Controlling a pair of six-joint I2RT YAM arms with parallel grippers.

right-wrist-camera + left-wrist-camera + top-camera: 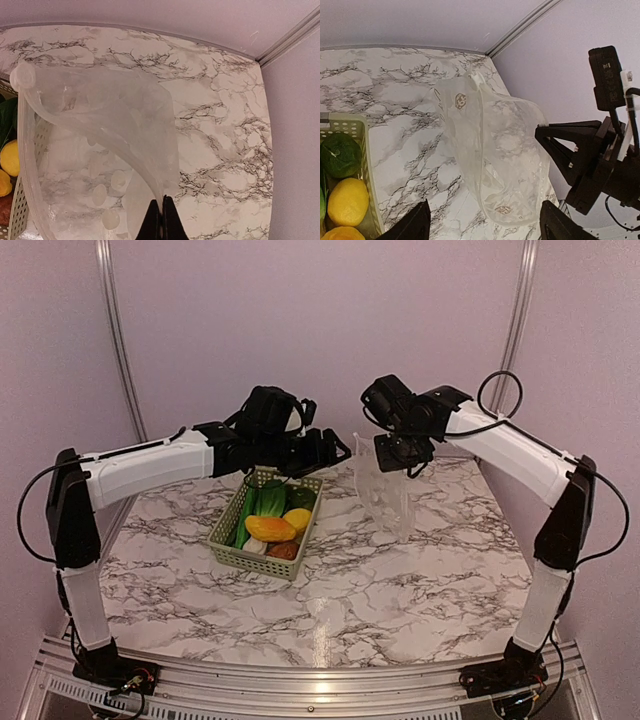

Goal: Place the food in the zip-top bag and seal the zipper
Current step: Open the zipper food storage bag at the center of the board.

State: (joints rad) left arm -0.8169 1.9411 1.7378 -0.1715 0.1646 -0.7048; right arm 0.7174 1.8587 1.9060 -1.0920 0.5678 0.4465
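The clear zip-top bag (385, 490) with white dots hangs from my right gripper (405, 462), its lower end on the marble table. In the right wrist view the gripper (161, 220) is shut on the bag's edge (120, 130). My left gripper (335, 450) is open and empty, above the basket's far end, just left of the bag; in its wrist view the bag (495, 150) hangs between and beyond its fingertips (415, 225). The food (270, 520), green, yellow, orange, brown and white pieces, lies in the pale green basket (228, 550). The zipper cannot be made out.
The marble table (400, 580) is ringed by purple walls with a metal rail at the front. The basket also shows at the left edge of the left wrist view (367, 175) with a green and a yellow piece. The right arm (600, 150) stands close on the right.
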